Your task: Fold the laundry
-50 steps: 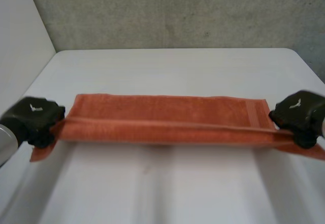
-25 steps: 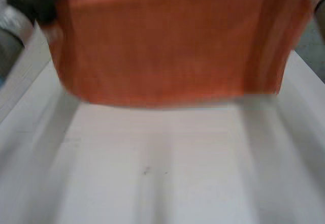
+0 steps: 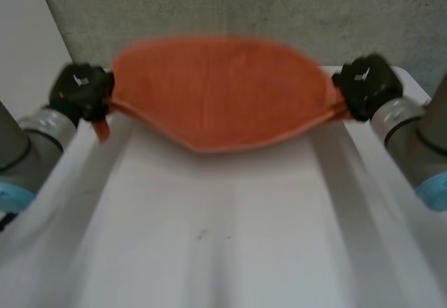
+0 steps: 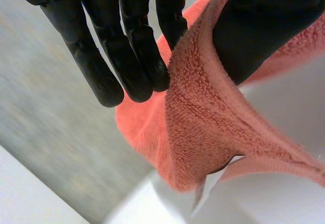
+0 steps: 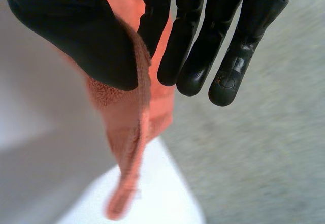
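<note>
Orange terry towel [image 3: 220, 95], sagging oval — left hand [image 3: 80, 91], right hand [image 3: 367, 84], fingers [image 4: 137, 61] pinching ends

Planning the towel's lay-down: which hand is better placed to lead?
Neither left nor right, I'd judge: the left hand and right hand each pinch one end of the towel at like height, so both should lower together.

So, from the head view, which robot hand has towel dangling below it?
The left robot hand: a flap of orange towel droops beneath it; the right robot hand shows only a stub.
</note>
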{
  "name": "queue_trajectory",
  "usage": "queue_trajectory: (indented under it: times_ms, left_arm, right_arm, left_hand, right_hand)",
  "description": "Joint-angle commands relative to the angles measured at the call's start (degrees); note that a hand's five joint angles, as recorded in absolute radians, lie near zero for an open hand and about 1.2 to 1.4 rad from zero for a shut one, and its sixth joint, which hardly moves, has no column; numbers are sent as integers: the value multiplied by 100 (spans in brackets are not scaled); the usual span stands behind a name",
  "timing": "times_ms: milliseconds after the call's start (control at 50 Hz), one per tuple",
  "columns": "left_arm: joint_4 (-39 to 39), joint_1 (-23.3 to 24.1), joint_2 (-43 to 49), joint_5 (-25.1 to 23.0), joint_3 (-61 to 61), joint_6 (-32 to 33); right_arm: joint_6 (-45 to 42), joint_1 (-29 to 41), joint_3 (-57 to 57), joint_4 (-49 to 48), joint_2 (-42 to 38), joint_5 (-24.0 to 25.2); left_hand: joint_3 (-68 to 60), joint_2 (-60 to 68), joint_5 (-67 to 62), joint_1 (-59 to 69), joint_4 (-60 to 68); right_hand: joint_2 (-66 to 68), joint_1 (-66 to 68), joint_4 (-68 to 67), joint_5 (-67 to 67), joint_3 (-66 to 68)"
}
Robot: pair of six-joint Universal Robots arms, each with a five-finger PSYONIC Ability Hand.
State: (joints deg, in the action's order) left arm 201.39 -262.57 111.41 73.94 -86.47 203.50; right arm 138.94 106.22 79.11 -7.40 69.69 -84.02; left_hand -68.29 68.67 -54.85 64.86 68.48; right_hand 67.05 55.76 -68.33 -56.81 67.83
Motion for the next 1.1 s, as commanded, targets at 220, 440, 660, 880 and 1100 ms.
queue_trajectory:
  times_ms: [220, 440, 660, 880, 1100]
  left_arm:
    - [-11, -40, 883, -99, -1285, 822]
    - [-232, -260, 760, -11, -1425, 1315]
    - [-179, -515, 549, 130, -1671, 1324]
    - [-161, -638, 320, 138, -1830, 1315]
    - [-223, -620, 49, 287, -1987, 1350]
  right_arm:
    - [36, 48, 754, 740, -861, 26]
    - [45, 13, 1264, 538, -579, 35]
    - [45, -110, 1598, 274, -561, 35]
    - [45, -110, 1704, 274, -447, 35]
    - [-60, -154, 1792, 815, -123, -1]
  left_hand:
    - [3048, -3086, 2704, -2705, -3067]
    - [3116, -3154, 2772, -2773, -3135]
    - [3065, -3104, 2722, -2723, -3085]
    - [2177, -2216, 1834, -1835, -2197]
    - [-1171, 1133, -1515, 1514, 1152]
  right_hand:
    - [1295, 2424, -1167, -1319, 1217]
    - [1295, 2424, -1167, -1319, 1217]
    - [1295, 2424, -1167, -1319, 1217]
    - [1295, 2424, -1167, -1319, 1217]
    - [1295, 2424, -1167, -1319, 1217]
